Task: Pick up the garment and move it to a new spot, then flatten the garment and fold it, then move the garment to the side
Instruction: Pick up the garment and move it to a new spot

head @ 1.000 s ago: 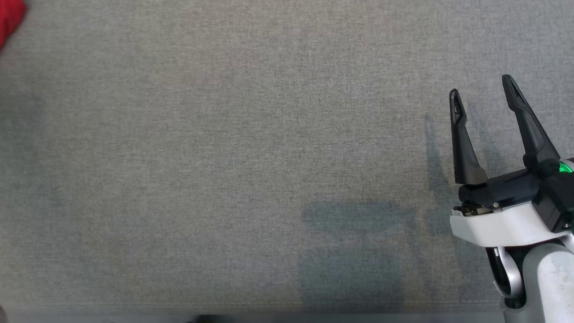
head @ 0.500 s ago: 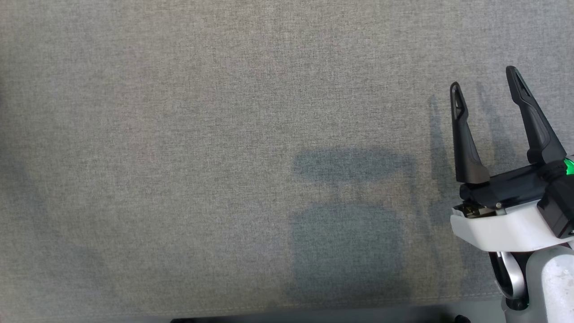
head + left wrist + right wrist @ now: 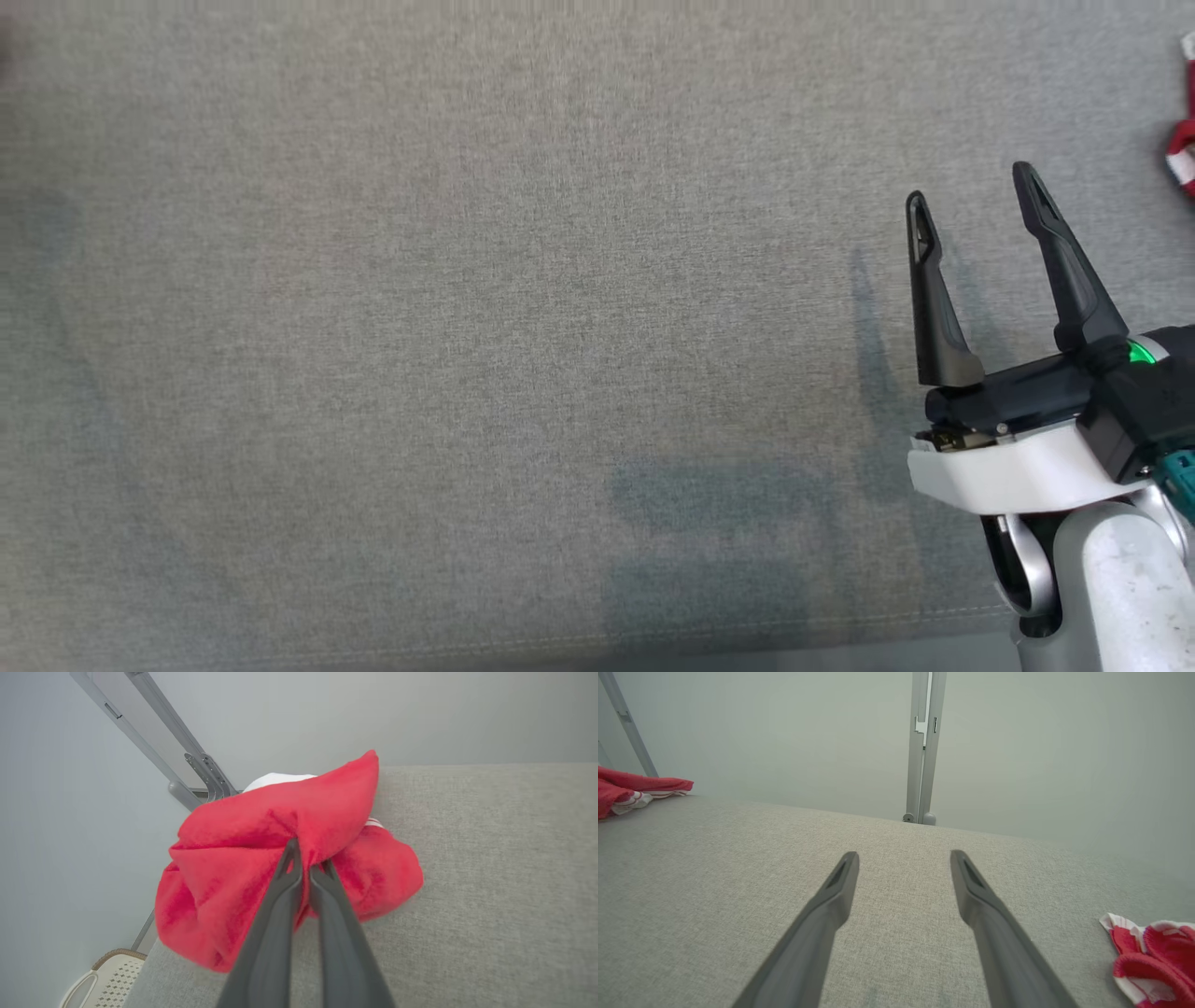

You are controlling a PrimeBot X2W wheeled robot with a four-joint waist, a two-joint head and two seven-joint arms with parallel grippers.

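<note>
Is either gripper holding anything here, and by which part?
The left gripper is shut on the red garment, pinching a fold near the middle of the bundle. The right gripper is open, holding nothing.

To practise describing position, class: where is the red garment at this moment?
In the left wrist view the red garment sits bunched at the edge of the grey surface, pinched by the left gripper, beside slanted metal posts.
</note>
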